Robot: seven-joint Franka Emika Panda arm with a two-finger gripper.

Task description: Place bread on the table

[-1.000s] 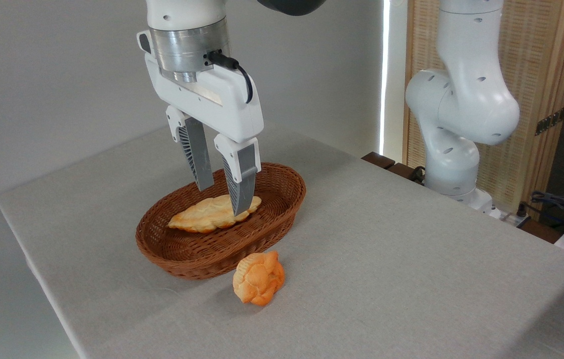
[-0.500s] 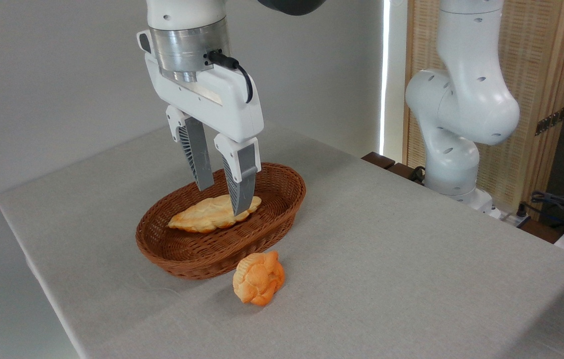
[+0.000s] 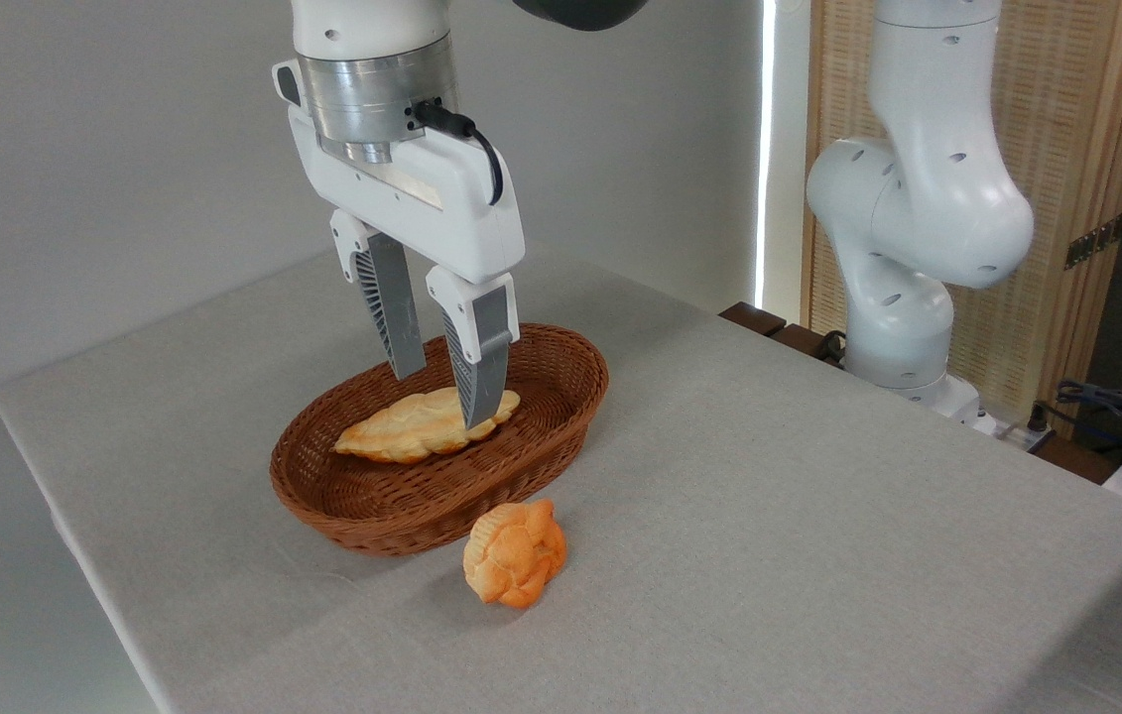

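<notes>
Nothing has visibly moved since the earlier frames: the gripper (image 3: 444,397) hangs over the basket (image 3: 561,436), jaws parted, nothing held. Whether a fingertip touches the bread I cannot tell. By my reading the task is barely begun: grasp, lift and setting down on the table (image 3: 818,516) remain. Bread is flat, braided, pale golden; basket is brown wicker; a knotted orange bun (image 3: 515,553) sits at its 5 o'clock.

The arm comes down from above, its wrist nearly vertical. The gripper (image 3: 443,397) points downward and slightly tilted, its two grey jaws parted with a gap between them.
</notes>
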